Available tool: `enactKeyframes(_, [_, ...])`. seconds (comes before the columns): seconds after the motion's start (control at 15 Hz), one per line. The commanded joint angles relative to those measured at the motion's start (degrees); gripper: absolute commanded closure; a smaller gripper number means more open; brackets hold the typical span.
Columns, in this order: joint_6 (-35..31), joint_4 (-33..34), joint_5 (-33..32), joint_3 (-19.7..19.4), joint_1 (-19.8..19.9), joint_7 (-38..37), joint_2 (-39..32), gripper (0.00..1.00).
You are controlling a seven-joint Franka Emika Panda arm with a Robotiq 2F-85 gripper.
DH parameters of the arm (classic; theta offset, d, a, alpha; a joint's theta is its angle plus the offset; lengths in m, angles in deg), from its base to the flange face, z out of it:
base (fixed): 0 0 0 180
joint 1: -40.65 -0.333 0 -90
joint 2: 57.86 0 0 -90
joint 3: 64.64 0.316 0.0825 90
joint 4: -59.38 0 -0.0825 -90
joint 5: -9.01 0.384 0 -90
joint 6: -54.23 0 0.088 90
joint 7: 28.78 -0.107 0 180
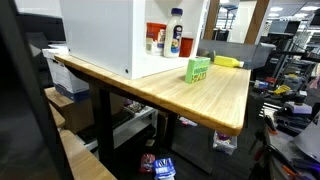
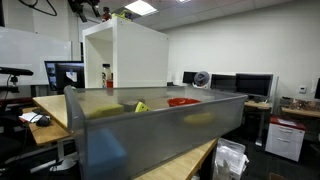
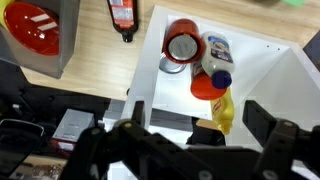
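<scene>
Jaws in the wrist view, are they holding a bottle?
No, the jaws stand wide open and empty, up above the bottles in the white box.

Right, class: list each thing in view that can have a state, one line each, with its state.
Tool: open, empty.
White bottle: upright, capped.
Can: standing in the white box.
Yellow bottle: capped, in the white box.
Green box: standing on the table.

The wooden worktop (image 3: 95, 45) bears a white box (image 3: 275, 75) straight ahead of the jaws. Farther from them, to one side, are a red-and-black bottle (image 3: 120, 15) and a grey bin (image 3: 68, 30); a green carton (image 1: 198, 69) sits beyond the box.
</scene>
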Motion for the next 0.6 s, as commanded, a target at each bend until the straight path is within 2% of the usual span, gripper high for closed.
enactKeyframes(0.0, [-6.64,-0.84,-0.10,-0.18,-0.28,-0.10,1.71,0.00])
enactKeyframes(0.53, [-24.09,-3.91,1.78,-1.18,-0.40,-1.72,1.80,0.00])
